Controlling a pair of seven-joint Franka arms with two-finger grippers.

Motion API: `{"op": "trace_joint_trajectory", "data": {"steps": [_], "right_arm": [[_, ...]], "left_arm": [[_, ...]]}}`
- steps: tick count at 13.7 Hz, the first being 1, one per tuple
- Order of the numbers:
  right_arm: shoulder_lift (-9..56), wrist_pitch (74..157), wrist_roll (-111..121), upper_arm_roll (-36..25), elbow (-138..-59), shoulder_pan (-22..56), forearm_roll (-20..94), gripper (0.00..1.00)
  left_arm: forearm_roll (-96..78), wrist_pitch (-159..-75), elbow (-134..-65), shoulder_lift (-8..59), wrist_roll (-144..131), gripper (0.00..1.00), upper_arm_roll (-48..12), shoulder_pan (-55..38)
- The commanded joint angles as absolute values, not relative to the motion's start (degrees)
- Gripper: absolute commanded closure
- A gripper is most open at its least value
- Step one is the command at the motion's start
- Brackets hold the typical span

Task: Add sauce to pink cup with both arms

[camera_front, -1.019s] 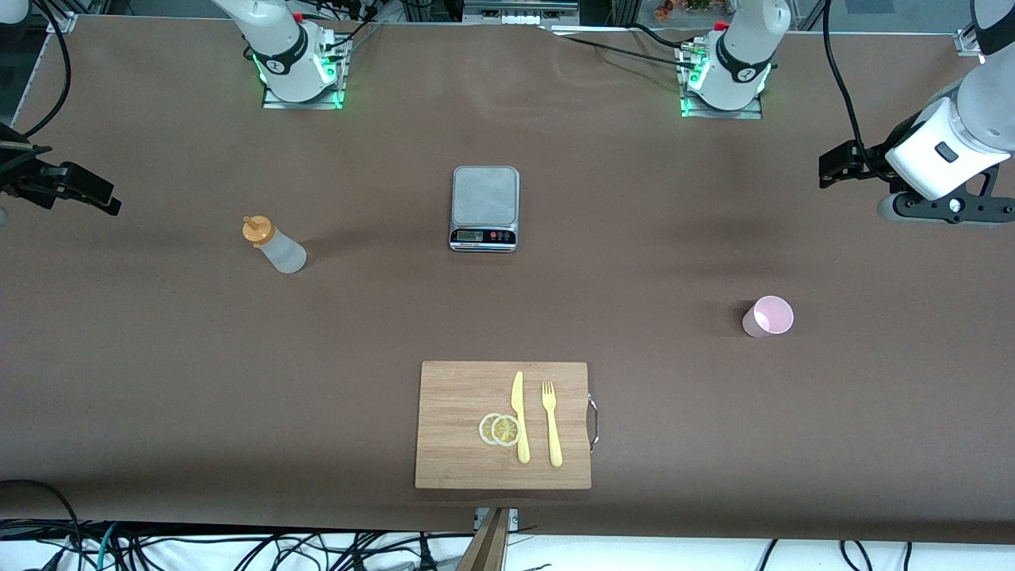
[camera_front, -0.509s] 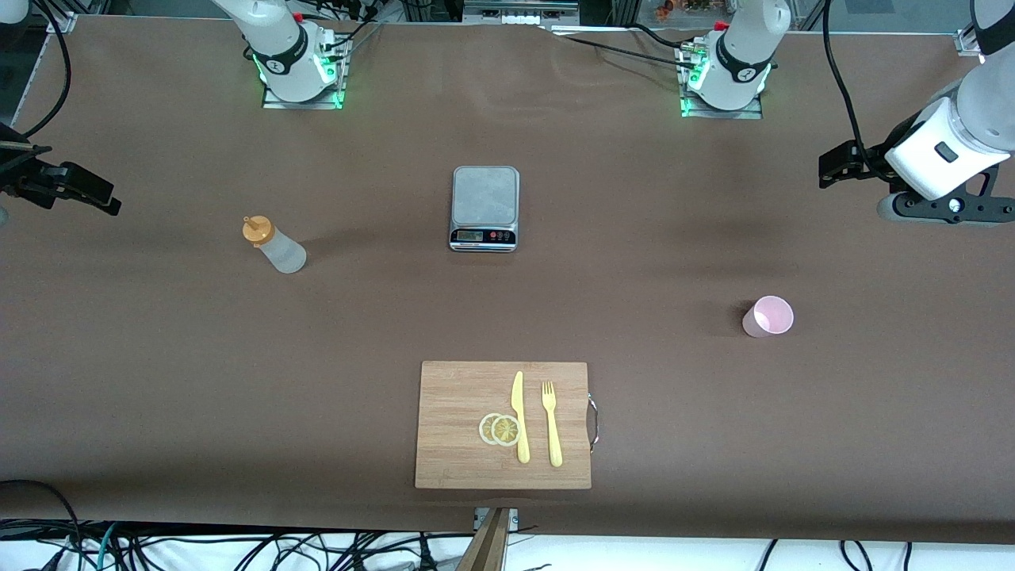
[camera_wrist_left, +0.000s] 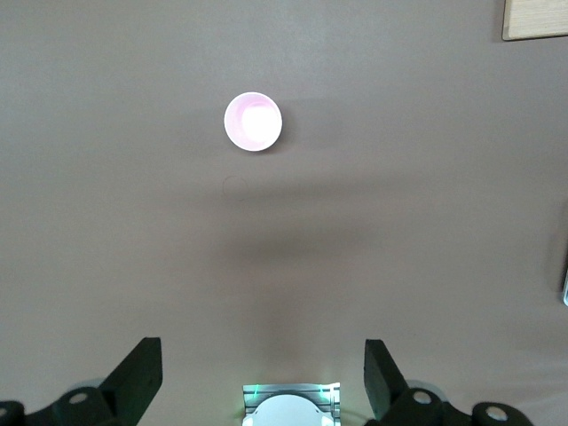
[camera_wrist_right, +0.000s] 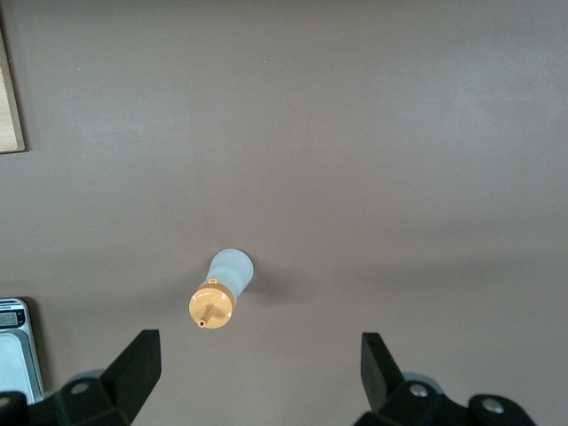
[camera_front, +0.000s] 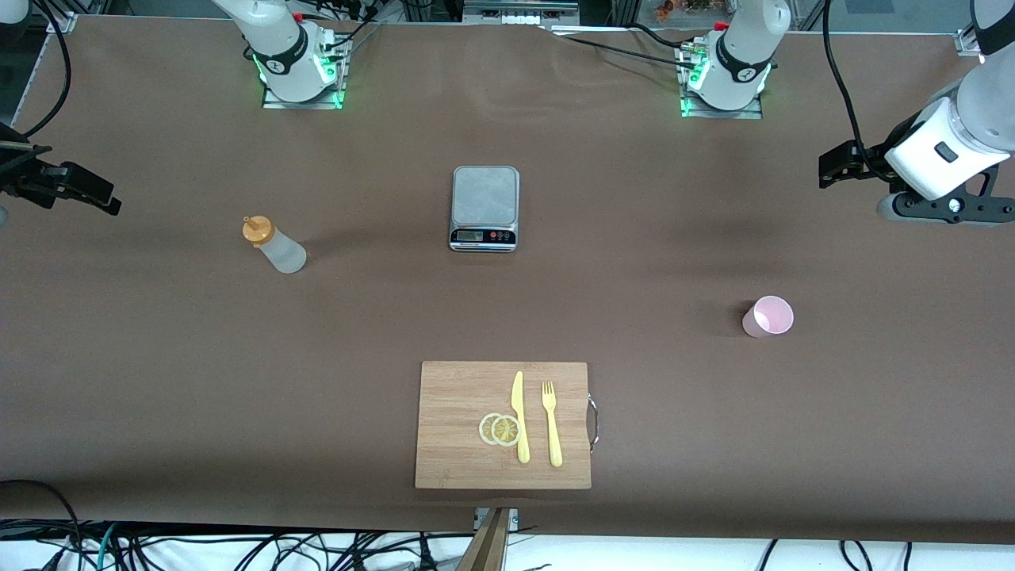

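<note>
Both grippers high, wide open, holding nothing.

The left gripper [camera_wrist_left: 263, 377] hangs over the table's left-arm end; the pink cup [camera_front: 767, 316] stands upright, well clear of its jaws. The right gripper [camera_wrist_right: 259, 373] hangs over the right-arm end, seemingly almost above the sauce [camera_front: 273, 246] bottle.

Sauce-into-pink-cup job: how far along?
Nothing done yet. The whitish squeeze bottle with orange cap stands untouched toward the right arm's end; the pale pink plastic cup stands apart toward the left arm's end, no sauce visible in it. Nothing in hand: right gripper and left gripper are open and empty, up at the table's ends. Left: grasp both, bring together, squeeze.
</note>
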State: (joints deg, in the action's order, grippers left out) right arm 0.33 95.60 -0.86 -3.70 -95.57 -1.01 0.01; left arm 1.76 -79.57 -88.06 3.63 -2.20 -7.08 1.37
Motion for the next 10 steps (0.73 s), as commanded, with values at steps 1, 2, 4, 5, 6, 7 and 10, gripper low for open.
{"op": "trace_joint_trajectory", "data": {"steps": [1,2,4,5,6,7,10], "right_arm": [[-1.0,95.2,-1.3,-3.1,-96.5,-1.6,0.1,0.00],[-1.0,95.2,-1.3,-3.1,-96.5,-1.6,0.1,0.00],[-1.0,95.2,-1.3,-3.1,-96.5,-1.6,0.1,0.00],[-1.0,95.1,-1.3,-3.1,-96.5,-1.6,0.1,0.00],[-1.0,95.1,-1.3,-3.1,-96.5,-1.6,0.1,0.00],[-1.0,95.1,-1.3,-3.1,-96.5,-1.6,0.1,0.00],[-1.0,95.1,-1.3,-3.1,-96.5,-1.6,0.1,0.00]], "left_arm": [[0.8,-79.3,-87.3,4.0,-2.8,0.00,-7.1,1.2],[0.7,-79.3,-87.3,4.0,-2.6,0.00,-7.0,1.6],[-0.5,-79.3,-86.6,5.7,-2.2,0.00,-6.9,2.0],[-0.5,-79.3,-83.8,7.2,-2.2,0.00,-6.9,2.6],[-0.5,-79.2,-82.5,8.9,-2.2,0.00,-6.9,2.7],[-0.4,-79.2,-82.4,9.7,-1.9,0.00,-6.8,3.0],[-0.2,-79.8,-82.4,13.7,-1.8,0.00,-6.9,4.7]]}}
